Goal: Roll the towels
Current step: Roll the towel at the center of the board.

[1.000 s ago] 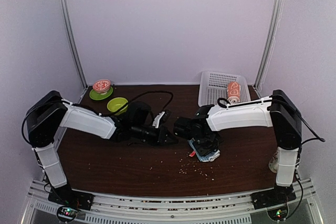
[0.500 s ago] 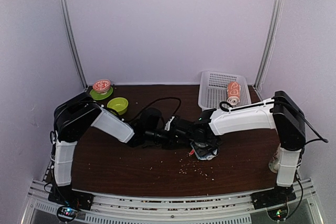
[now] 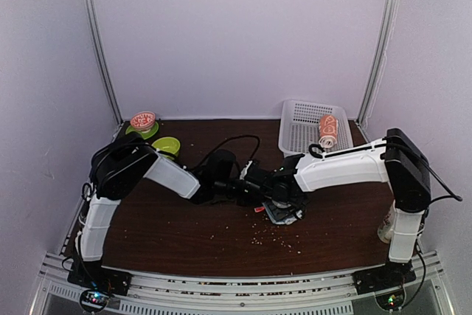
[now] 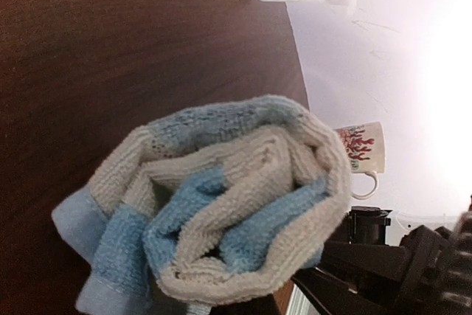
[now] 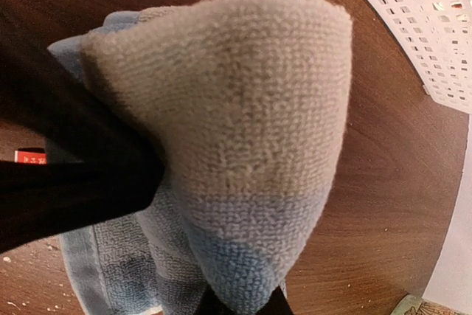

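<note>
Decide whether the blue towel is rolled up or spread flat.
Rolled: the blue towel shows coiled layers end-on in the left wrist view.

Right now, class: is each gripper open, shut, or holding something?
Left gripper: shut, right at the blue towel; whether it grips the towel cannot be told.
Right gripper: closed on the blue towel.

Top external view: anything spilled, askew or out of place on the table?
Yes: pale crumbs are scattered over the table on the near side of the light-blue towel, and a small red scrap lies beside it. The towel itself is a loose, uneven roll.
</note>
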`<action>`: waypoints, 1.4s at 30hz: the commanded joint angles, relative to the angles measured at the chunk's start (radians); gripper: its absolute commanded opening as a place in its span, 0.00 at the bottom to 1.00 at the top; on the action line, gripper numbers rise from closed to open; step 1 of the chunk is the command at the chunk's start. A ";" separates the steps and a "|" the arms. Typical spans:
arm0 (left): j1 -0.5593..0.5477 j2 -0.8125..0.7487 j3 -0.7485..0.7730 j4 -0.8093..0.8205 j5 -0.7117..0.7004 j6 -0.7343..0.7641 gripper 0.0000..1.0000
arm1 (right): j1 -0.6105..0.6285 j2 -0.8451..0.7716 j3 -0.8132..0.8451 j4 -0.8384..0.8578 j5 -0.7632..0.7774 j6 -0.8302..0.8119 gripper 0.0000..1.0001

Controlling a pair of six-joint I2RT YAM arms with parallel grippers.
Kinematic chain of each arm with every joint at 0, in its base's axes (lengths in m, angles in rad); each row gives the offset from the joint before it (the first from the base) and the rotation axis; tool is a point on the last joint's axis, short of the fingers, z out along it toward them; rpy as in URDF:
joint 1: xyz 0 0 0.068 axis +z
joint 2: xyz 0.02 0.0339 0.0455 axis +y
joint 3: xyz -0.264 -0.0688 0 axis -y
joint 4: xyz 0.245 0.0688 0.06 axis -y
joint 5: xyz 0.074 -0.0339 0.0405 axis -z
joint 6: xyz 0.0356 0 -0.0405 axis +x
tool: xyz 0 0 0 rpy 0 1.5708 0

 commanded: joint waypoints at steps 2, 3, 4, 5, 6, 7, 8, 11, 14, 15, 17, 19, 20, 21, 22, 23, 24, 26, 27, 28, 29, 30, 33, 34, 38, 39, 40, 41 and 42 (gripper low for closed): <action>0.016 0.043 0.046 -0.060 -0.046 -0.008 0.00 | 0.013 -0.051 0.001 0.043 -0.047 -0.033 0.04; 0.020 0.047 0.048 -0.061 -0.052 -0.010 0.00 | 0.015 -0.063 -0.004 0.055 -0.062 -0.043 0.08; 0.023 0.052 0.051 -0.062 -0.056 -0.018 0.00 | 0.014 -0.074 -0.008 0.068 -0.080 -0.050 0.12; 0.026 0.059 0.054 -0.063 -0.058 -0.023 0.00 | 0.015 -0.088 -0.011 0.083 -0.102 -0.058 0.15; 0.028 0.064 0.058 -0.063 -0.060 -0.029 0.00 | 0.014 -0.101 -0.013 0.094 -0.122 -0.065 0.19; 0.029 0.073 0.062 -0.062 -0.063 -0.035 0.00 | 0.015 -0.116 -0.016 0.107 -0.146 -0.071 0.23; 0.029 0.078 0.064 -0.063 -0.065 -0.040 0.00 | 0.013 -0.130 -0.019 0.117 -0.171 -0.077 0.28; 0.035 0.093 0.060 -0.037 -0.069 -0.068 0.00 | 0.011 -0.162 -0.024 0.126 -0.223 -0.096 0.37; 0.035 0.108 0.075 -0.031 -0.063 -0.082 0.00 | 0.006 -0.203 -0.047 0.153 -0.273 -0.102 0.43; 0.035 0.109 0.080 -0.029 -0.061 -0.085 0.00 | 0.003 -0.217 -0.054 0.161 -0.288 -0.104 0.45; 0.035 0.116 0.087 -0.025 -0.058 -0.084 0.00 | -0.006 -0.252 -0.072 0.175 -0.308 -0.103 0.47; 0.035 0.119 0.094 -0.027 -0.057 -0.085 0.00 | -0.029 -0.308 -0.112 0.206 -0.336 -0.085 0.48; 0.035 0.120 0.096 -0.028 -0.057 -0.085 0.00 | -0.042 -0.332 -0.144 0.232 -0.346 -0.067 0.48; 0.035 0.121 0.096 -0.028 -0.056 -0.085 0.00 | -0.058 -0.388 -0.181 0.261 -0.348 -0.048 0.48; 0.035 0.120 0.097 -0.028 -0.055 -0.085 0.00 | -0.077 -0.431 -0.231 0.302 -0.351 -0.024 0.48; 0.035 0.120 0.096 -0.026 -0.054 -0.085 0.00 | -0.098 -0.478 -0.284 0.340 -0.356 0.003 0.48; 0.034 0.118 0.093 -0.025 -0.053 -0.085 0.00 | -0.125 -0.520 -0.330 0.374 -0.360 0.034 0.48; 0.035 0.115 0.086 -0.026 -0.054 -0.085 0.00 | -0.178 -0.582 -0.421 0.430 -0.382 0.098 0.48; 0.035 0.113 0.083 -0.027 -0.056 -0.085 0.00 | -0.207 -0.602 -0.454 0.444 -0.393 0.127 0.48; 0.035 0.110 0.081 -0.032 -0.057 -0.085 0.00 | -0.228 -0.618 -0.486 0.460 -0.409 0.150 0.48; 0.035 0.109 0.075 -0.034 -0.055 -0.084 0.00 | -0.247 -0.628 -0.514 0.481 -0.419 0.173 0.48; 0.035 0.106 0.069 -0.034 -0.056 -0.083 0.00 | -0.269 -0.633 -0.540 0.504 -0.431 0.205 0.48; 0.035 0.090 0.039 -0.030 -0.064 -0.081 0.00 | -0.294 -0.621 -0.589 0.553 -0.472 0.253 0.47; 0.035 0.082 0.026 -0.030 -0.067 -0.079 0.00 | -0.302 -0.613 -0.602 0.570 -0.488 0.265 0.47; 0.035 0.050 -0.009 -0.050 -0.083 -0.050 0.00 | -0.323 -0.578 -0.666 0.662 -0.540 0.306 0.47; 0.035 0.045 -0.014 -0.054 -0.084 -0.047 0.00 | -0.323 -0.569 -0.670 0.670 -0.541 0.313 0.46; 0.035 0.042 -0.017 -0.056 -0.084 -0.045 0.00 | -0.323 -0.557 -0.674 0.673 -0.540 0.316 0.46; 0.034 0.040 -0.021 -0.056 -0.084 -0.045 0.00 | -0.323 -0.539 -0.674 0.674 -0.538 0.315 0.45; 0.034 0.038 -0.023 -0.055 -0.084 -0.044 0.00 | -0.325 -0.528 -0.674 0.674 -0.535 0.317 0.45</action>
